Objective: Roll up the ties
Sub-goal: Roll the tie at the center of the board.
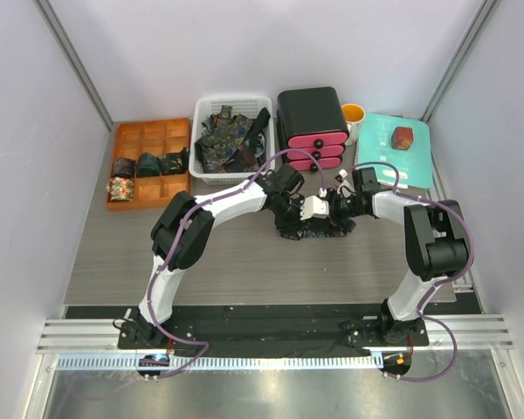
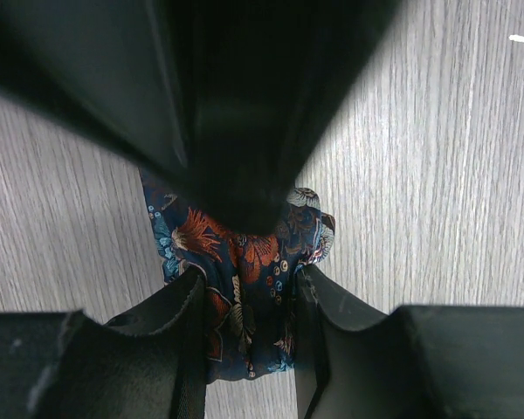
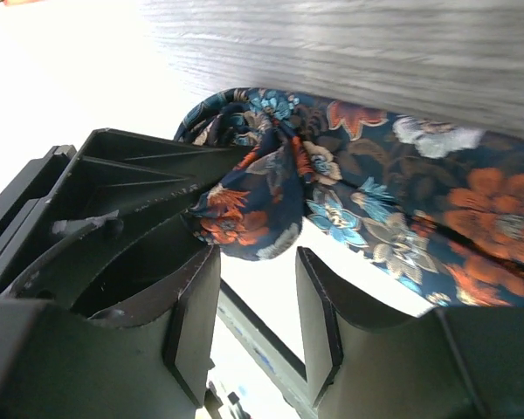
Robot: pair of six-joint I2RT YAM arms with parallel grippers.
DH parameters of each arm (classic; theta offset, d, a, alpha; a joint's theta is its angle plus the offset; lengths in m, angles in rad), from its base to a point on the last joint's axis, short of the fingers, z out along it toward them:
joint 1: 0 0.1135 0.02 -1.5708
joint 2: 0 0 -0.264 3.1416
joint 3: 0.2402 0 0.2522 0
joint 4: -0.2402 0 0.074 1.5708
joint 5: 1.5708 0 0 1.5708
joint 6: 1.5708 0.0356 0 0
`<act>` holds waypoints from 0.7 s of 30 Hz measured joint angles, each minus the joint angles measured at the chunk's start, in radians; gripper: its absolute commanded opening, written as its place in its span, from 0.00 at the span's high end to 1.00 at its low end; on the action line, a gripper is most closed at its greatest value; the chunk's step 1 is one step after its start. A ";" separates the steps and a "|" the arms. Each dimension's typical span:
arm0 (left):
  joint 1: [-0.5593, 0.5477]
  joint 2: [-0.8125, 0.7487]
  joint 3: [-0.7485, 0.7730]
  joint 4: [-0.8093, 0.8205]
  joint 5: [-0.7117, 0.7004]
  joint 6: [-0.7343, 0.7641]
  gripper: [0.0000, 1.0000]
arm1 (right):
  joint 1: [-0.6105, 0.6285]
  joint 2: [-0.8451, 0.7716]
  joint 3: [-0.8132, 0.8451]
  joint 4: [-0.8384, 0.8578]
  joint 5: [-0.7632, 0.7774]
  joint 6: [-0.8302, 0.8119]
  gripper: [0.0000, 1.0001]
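as it lies on the table (image 2: 437, 175), the floral tie (image 2: 244, 249) is pinched by the left gripper (image 2: 249, 284), fingers part closed; right gripper (image 3: 258, 262) half open, empty, just beside the fabric.

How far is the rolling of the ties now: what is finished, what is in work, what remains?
Done: a few rolled ties sit in the orange compartment tray. In hand: the left gripper pinches a floral tie, and the right gripper stands open beside it. Left: finishing that tie, plus the loose ties heaped in the white basket.
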 measured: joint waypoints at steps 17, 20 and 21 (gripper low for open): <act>0.008 0.022 0.032 -0.043 -0.006 0.021 0.32 | 0.056 0.080 0.008 0.117 -0.009 0.048 0.99; 0.024 0.022 0.026 -0.054 0.024 0.028 0.21 | 0.037 0.085 0.008 0.103 -0.001 0.033 0.99; 0.032 0.021 0.023 -0.058 0.036 0.031 0.16 | 0.025 0.090 0.008 0.096 0.005 0.025 0.99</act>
